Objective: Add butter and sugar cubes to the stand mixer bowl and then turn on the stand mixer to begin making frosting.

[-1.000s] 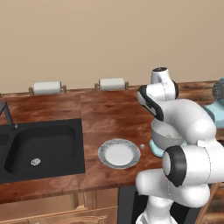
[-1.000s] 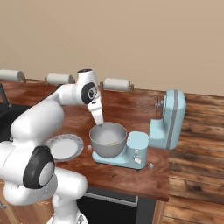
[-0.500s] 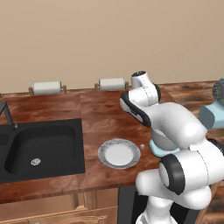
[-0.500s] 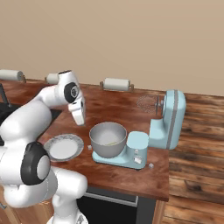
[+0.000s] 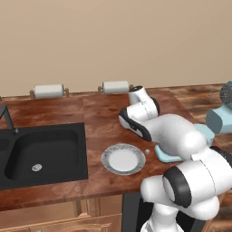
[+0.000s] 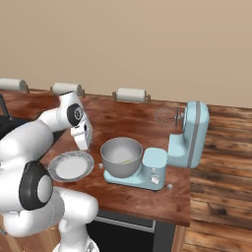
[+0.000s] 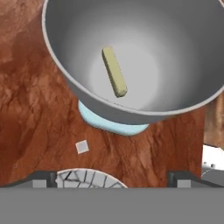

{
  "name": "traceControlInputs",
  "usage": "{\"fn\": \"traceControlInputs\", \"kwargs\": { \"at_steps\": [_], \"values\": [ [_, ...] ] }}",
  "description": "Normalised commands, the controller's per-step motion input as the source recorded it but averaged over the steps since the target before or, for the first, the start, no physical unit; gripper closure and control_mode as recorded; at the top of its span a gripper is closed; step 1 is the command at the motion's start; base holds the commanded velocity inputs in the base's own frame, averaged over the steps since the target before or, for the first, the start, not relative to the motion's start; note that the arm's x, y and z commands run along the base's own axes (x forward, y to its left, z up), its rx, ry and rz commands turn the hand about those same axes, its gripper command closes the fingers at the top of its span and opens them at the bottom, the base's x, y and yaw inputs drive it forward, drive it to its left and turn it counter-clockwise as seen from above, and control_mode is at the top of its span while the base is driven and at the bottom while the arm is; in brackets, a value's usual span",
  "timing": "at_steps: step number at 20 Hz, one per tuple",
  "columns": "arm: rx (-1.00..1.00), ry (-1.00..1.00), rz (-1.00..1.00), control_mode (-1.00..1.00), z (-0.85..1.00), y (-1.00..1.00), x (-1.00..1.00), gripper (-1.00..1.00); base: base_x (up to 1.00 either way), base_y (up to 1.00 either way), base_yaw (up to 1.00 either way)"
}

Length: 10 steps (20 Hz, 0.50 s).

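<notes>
The grey metal stand mixer bowl [image 6: 117, 170] sits on the flat base of the light blue stand mixer [image 6: 191, 133]. The butter [image 7: 114, 72] lies inside the bowl [image 7: 175, 52], a pale yellow stick on its bottom. My gripper [image 6: 82, 141] hangs over the counter between the bowl and the plate [image 6: 89, 160]. In the hand view my gripper [image 7: 113, 180] is open, with nothing between its fingertips. One white sugar cube [image 7: 82, 147] lies on the wood just past the plate's rim [image 7: 83, 175]; it is the sugar cube [image 6: 101, 166] beside the bowl. Another cube [image 6: 170, 186] lies by the mixer base's front right corner.
A black sink [image 5: 41, 149] is set into the counter at the left. Three paper towel rolls [image 5: 49, 91] [image 5: 115, 87] stand along the back wall. The plate [image 5: 106, 159] is near the counter's front edge, with a sugar cube [image 5: 147, 151] to its right.
My arm has swung left from above the bowl and come down toward the counter between bowl and plate. The bowl, mixer and plate have stayed put.
</notes>
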Motion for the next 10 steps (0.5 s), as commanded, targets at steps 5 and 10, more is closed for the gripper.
{"fn": "traceControlInputs", "kwargs": {
  "at_steps": [5,10],
  "values": [
    [0.0,-0.01,0.0,-1.0,-0.28,0.0,-0.16,-1.0,0.0,0.0,0.0],
    [0.0,-0.02,-0.01,-1.0,-0.27,0.0,-0.06,-1.0,0.0,0.0,0.0]
  ]
}}
